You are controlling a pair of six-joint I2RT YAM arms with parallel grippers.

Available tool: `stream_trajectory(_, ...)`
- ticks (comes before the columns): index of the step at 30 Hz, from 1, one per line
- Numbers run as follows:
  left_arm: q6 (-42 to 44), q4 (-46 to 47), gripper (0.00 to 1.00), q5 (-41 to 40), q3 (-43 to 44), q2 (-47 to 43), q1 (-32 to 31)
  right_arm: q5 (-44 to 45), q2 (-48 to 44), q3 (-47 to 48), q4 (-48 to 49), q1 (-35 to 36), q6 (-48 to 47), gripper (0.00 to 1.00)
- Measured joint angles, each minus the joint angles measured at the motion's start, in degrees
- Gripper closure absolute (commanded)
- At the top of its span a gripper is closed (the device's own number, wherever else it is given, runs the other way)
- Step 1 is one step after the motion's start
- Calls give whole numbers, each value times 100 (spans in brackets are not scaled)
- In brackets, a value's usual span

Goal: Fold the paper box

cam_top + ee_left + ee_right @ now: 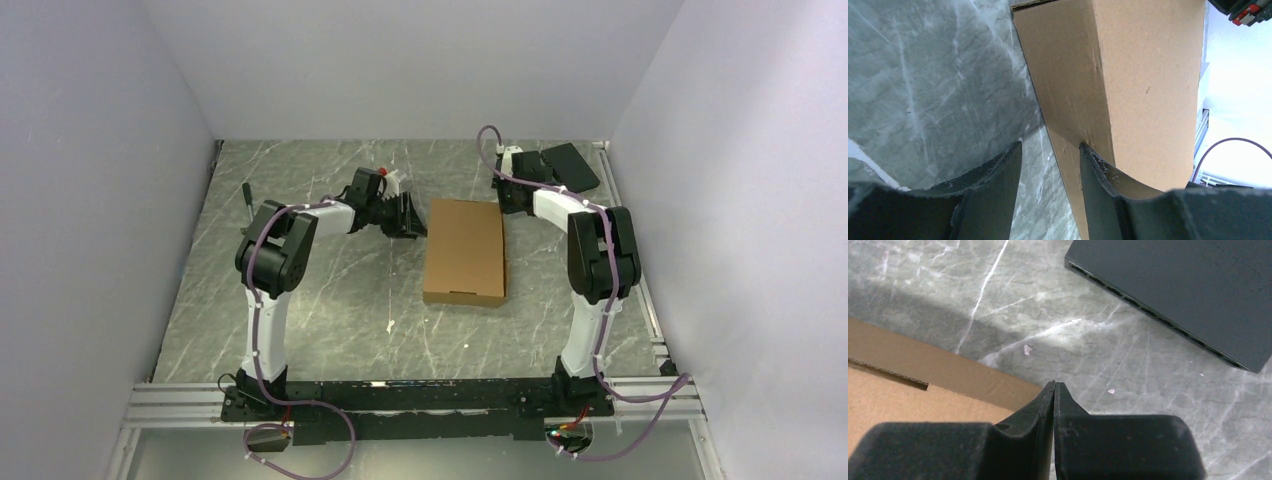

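Observation:
The paper box (pixel 464 250) is a brown cardboard mailer lying closed and flat in the middle of the table. My left gripper (pixel 412 218) is at its far left side. In the left wrist view the gripper (pixel 1050 146) is open, one finger (pixel 1098 175) rests against the box's side wall (pixel 1073 90), and the other is over bare table. My right gripper (pixel 508 200) is by the box's far right corner. In the right wrist view it (pixel 1054 384) is shut and empty, just past the box's edge (pixel 948 372).
A black flat slab (pixel 570 165) lies at the far right behind the right gripper and also shows in the right wrist view (pixel 1188 285). A dark-handled tool lies near the left wall. White walls close in three sides, and a metal rail (pixel 650 310) runs along the right.

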Motion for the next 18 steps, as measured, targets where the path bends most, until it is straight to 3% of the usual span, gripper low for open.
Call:
stream_trajectory(7,-146,33,46,-162,-81,-61,-59,474,-254,-275,160,74,-20,88)
stream_trajectory(11,-256,247,45,-437,-560,-413,-13,542,-1060,-955,197,74,-352,79)
stream_trajectory(13,-256,293,45,-619,-863,-715,28,546,-1718,-1355,223,74,-551,54)
stream_trajectory(15,-227,291,44,-802,-1137,-1104,83,452,-2312,-1665,299,59,-745,8)
stream_trajectory(17,-142,330,42,-1025,-1388,-1596,136,133,-2944,-1998,348,-48,-876,1)
stream_trajectory(18,-103,358,33,-1110,-1508,-1862,160,-90,-3132,-2087,321,-151,-881,1)
